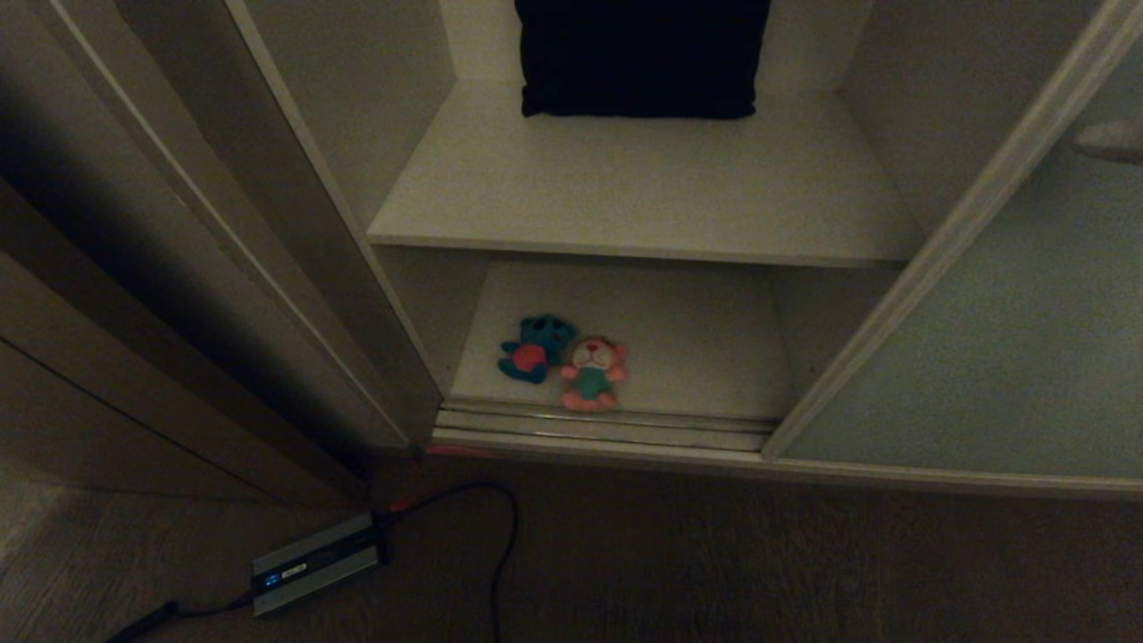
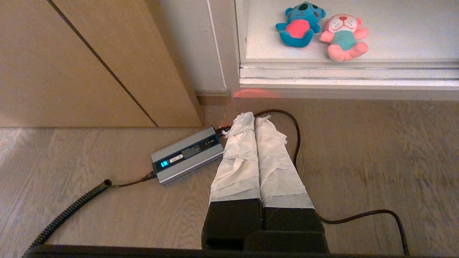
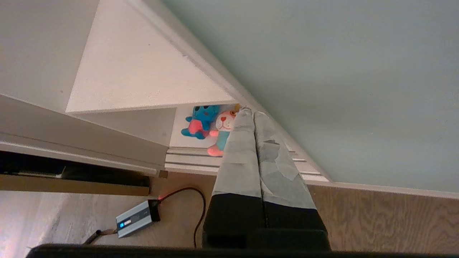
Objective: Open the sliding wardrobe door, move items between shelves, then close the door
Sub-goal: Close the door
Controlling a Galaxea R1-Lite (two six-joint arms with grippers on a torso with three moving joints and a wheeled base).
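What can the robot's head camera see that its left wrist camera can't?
Only the head view shows the upper shelf with the dark folded cloth on it, and the sliding wardrobe door pushed open to the right.

Only the left wrist view shows the left gripper, jaws shut, hanging over the wooden floor.

Both show the teal plush toy and the pink plush toy side by side on the bottom shelf, the floor track in front of them, and the grey box with a cable on the floor.
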